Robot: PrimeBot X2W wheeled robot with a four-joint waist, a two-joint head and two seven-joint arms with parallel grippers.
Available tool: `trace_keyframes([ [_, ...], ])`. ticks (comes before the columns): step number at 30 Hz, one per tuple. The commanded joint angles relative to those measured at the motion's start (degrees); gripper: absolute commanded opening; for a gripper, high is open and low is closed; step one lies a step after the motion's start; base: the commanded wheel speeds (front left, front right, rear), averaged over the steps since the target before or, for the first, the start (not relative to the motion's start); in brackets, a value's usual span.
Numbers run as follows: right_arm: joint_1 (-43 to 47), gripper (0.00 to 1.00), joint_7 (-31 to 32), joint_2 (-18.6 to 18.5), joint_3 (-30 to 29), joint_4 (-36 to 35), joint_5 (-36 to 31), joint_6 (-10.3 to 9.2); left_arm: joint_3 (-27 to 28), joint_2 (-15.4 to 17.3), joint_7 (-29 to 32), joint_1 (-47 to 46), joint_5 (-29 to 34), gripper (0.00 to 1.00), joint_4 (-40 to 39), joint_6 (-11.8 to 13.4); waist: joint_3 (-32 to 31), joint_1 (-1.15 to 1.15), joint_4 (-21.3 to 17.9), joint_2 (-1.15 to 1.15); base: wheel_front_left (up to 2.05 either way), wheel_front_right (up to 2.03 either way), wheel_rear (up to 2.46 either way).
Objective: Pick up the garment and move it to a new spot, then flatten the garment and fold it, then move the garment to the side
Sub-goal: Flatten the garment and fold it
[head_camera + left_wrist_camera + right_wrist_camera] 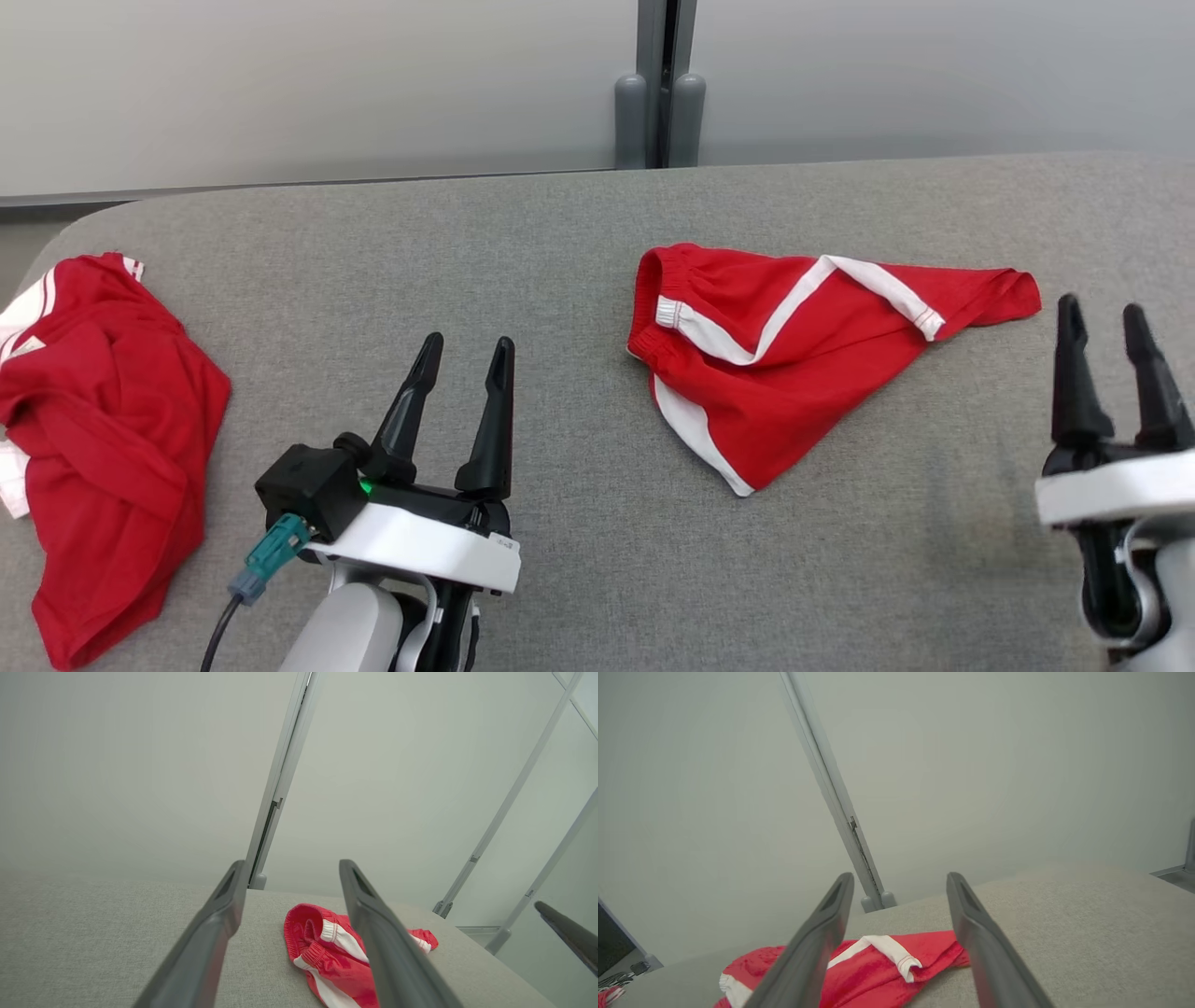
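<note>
Between the left gripper (467, 343) and right gripper (1102, 308), both wide and empty, red shorts (794, 373) lie on the grey fabric surface (560, 280); far left, crumpled, perhaps a red shirt (112, 420).

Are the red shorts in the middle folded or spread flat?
Loosely folded: the red shorts lie as a rough triangle, fabric doubled over itself, edges uneven.

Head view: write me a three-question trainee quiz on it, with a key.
1. True or false: the left hand and right hand are both open and empty.
2. The stripes on the shorts are: A white, B blue, C black.
3. Fill in: the crumpled red cloth lies at the table's ___ end, by the robot's sides.
Key: 1 true; 2 A; 3 left.
</note>
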Motion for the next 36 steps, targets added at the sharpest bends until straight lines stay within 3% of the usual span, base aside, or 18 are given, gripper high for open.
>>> trace_keyframes([
  [1, 2.8, 1.00, 0.0, 1.1, -0.5, -2.8, -3.3, 0.01, 0.4, 0.3, -0.1, 0.4, -0.5, 1.00, -0.2, -0.2, 0.1, 0.00, -0.6, 0.00, 0.00, 0.00, 0.00],
  [8, 9.3, 1.00, 0.0, 7.6, -2.5, -9.0, -11.6, 0.00, 1.0, 0.2, -0.1, -0.2, -1.5, 1.00, 0.2, 0.1, 1.5, 0.00, -2.9, 0.00, 0.00, 0.00, 0.00],
  [15, 8.1, 1.00, -0.1, 7.8, -2.1, -10.2, -13.4, 0.00, -1.6, 0.2, -0.1, -4.0, 0.3, 1.00, 4.4, -1.0, 3.8, 0.00, -4.6, 0.00, 0.00, 0.00, 0.00],
  [23, 6.3, 1.00, -0.1, 7.4, -1.7, -10.1, -14.1, 0.00, -12.1, 0.3, 4.1, -19.9, 2.3, 1.00, 21.6, -5.1, 9.2, 0.00, -7.1, 0.00, 0.00, 0.00, 0.00],
  [28, 5.2, 1.00, -0.1, 7.6, -1.3, -10.5, -13.6, 0.00, -15.1, 0.2, 7.7, -30.3, 2.2, 1.00, 30.3, -5.6, 12.4, 0.00, -8.8, 0.00, 0.00, 0.00, 0.00],
  [36, 4.2, 1.00, -0.1, 8.0, -2.1, -10.4, -13.1, 0.00, -17.1, 0.3, 7.9, -35.5, 1.7, 1.00, 37.1, -5.5, 13.6, 0.00, -9.9, 0.00, 0.00, 0.00, 0.00],
])
